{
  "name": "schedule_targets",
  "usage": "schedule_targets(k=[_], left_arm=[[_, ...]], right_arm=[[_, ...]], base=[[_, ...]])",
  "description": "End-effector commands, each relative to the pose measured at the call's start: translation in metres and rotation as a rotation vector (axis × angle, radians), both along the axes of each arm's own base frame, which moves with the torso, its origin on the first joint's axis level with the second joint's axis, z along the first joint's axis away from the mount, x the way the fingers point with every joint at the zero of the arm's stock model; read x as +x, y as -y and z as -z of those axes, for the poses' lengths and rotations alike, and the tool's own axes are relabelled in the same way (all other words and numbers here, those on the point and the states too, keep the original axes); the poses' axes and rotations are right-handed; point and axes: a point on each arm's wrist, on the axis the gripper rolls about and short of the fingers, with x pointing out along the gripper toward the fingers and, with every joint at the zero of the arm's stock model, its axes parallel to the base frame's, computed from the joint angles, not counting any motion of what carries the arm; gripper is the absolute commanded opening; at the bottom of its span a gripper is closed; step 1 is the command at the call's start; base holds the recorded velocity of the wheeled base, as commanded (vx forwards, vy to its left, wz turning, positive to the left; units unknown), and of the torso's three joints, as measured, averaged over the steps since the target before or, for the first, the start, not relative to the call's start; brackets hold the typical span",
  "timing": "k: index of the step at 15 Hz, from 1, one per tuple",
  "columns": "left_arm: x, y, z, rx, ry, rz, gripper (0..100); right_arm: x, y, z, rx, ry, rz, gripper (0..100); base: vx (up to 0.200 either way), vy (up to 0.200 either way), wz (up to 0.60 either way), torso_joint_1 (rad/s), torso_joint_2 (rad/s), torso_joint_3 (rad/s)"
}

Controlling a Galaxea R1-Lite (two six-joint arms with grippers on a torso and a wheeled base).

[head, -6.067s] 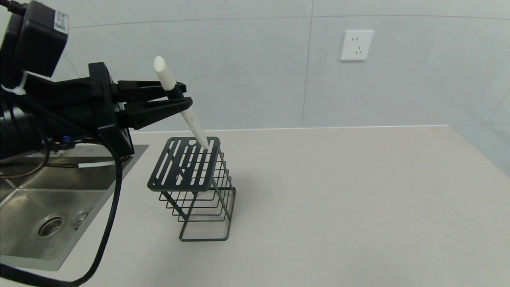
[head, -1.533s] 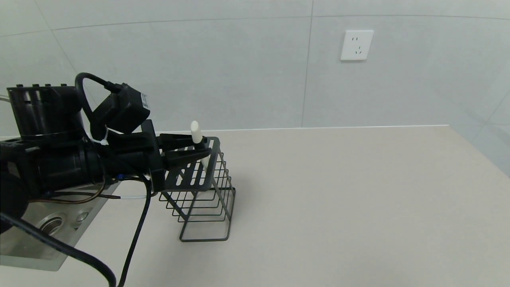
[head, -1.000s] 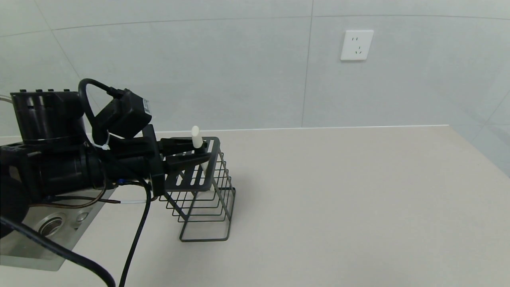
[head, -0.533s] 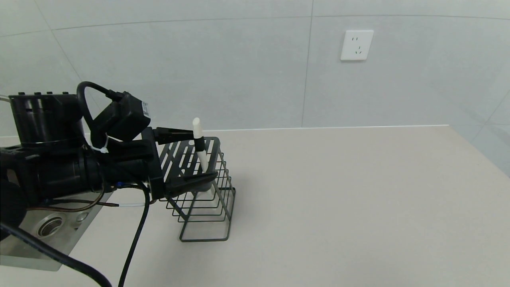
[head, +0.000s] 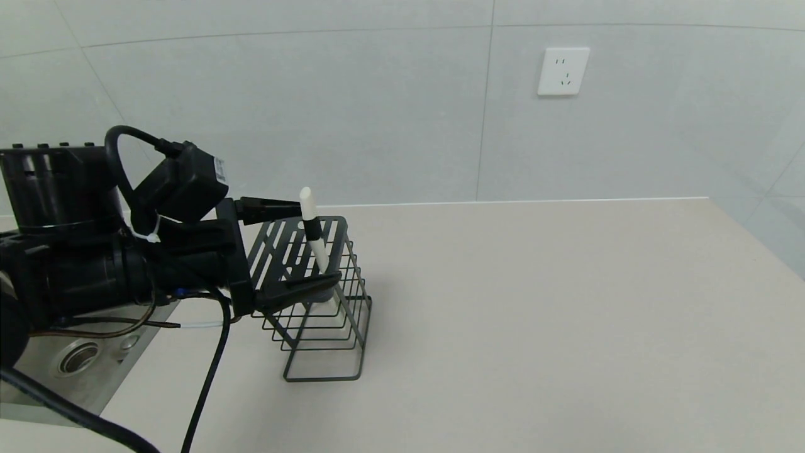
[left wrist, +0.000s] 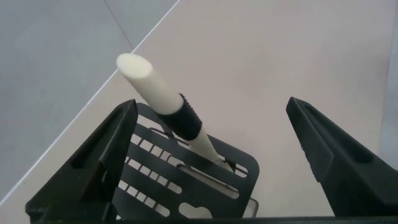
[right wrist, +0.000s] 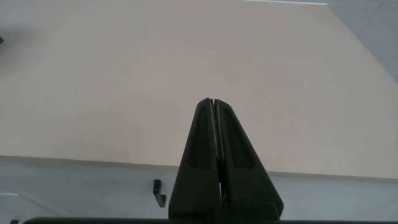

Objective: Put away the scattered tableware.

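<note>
A knife with a white handle and a black collar stands tilted in a slot of the black wire rack on the counter. My left gripper is open around the knife, one finger beside the handle's top and the other low at the rack's front edge. In the left wrist view the white handle rises from the rack's slotted top, free between the spread fingers of the left gripper. My right gripper is shut on nothing, above bare counter.
A steel sink is set into the counter left of the rack. The beige countertop stretches wide to the right. A wall socket sits on the tiled wall behind.
The left gripper lowered the knife into the rack's slot, then opened and let it go. Since half a second ago the arm has drawn slightly back to the left.
</note>
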Motion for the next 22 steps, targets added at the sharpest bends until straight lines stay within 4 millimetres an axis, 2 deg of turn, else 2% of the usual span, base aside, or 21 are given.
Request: schedule_targets(k=[1, 3, 6, 7, 9, 10, 12, 16, 18, 19, 21, 22], left_arm=[[-0.016, -0.004, -0.008, -0.004, 0.040, -0.002, 100], [-0.043, -0.009, -0.011, -0.006, 0.075, -0.001, 100], [-0.116, -0.024, -0.006, -0.027, 0.157, -0.002, 100], [-0.149, -0.031, 0.001, -0.042, 0.202, -0.003, 100], [-0.191, -0.041, 0.018, -0.095, 0.223, -0.058, 100], [-0.198, -0.043, 0.021, -0.111, 0.218, -0.073, 100], [-0.232, -0.050, 0.047, -0.205, 0.161, -0.106, 100], [-0.263, -0.057, 0.091, -0.273, 0.079, -0.155, 100], [-0.271, -0.060, 0.118, -0.289, 0.022, -0.195, 100], [-0.268, -0.060, 0.136, -0.260, -0.013, -0.248, 100], [-0.267, -0.062, 0.136, -0.264, -0.003, -0.341, 100], [-0.265, -0.063, 0.142, -0.249, -0.048, -0.501, 100]], right_arm=[[0.000, 0.000, 0.000, 0.000, 0.000, 0.002, 0], [0.000, 0.000, 0.000, 0.001, 0.000, 0.000, 0], [0.000, 0.000, 0.000, 0.003, -0.001, 0.002, 0], [0.000, 0.000, 0.000, 0.003, -0.001, 0.002, 0], [0.000, 0.000, 0.000, 0.003, 0.001, 0.000, 0], [0.000, 0.000, 0.000, 0.003, -0.001, 0.002, 0], [0.000, 0.000, 0.000, 0.006, 0.001, -0.002, 0], [0.000, 0.000, 0.000, 0.021, -0.001, -0.005, 0], [0.000, 0.000, 0.000, 0.021, -0.001, -0.005, 0], [0.000, 0.000, 0.000, 0.021, -0.001, -0.005, 0], [0.000, 0.000, 0.000, 0.021, -0.001, -0.005, 0], [0.000, 0.000, 0.000, 0.021, -0.001, -0.005, 0]], base=[[0.000, 0.000, 0.00, 0.000, 0.00, 0.000], [0.000, 0.000, 0.00, 0.000, 0.00, 0.000], [0.000, 0.000, 0.00, 0.000, 0.00, 0.000], [0.000, 0.000, 0.00, 0.000, 0.00, 0.000], [0.000, 0.000, 0.00, 0.000, 0.00, 0.000], [0.000, 0.000, 0.00, 0.000, 0.00, 0.000], [0.000, 0.000, 0.00, 0.000, 0.00, 0.000], [0.000, 0.000, 0.00, 0.000, 0.00, 0.000], [0.000, 0.000, 0.00, 0.000, 0.00, 0.000], [0.000, 0.000, 0.00, 0.000, 0.00, 0.000], [0.000, 0.000, 0.00, 0.000, 0.00, 0.000], [0.000, 0.000, 0.00, 0.000, 0.00, 0.000]])
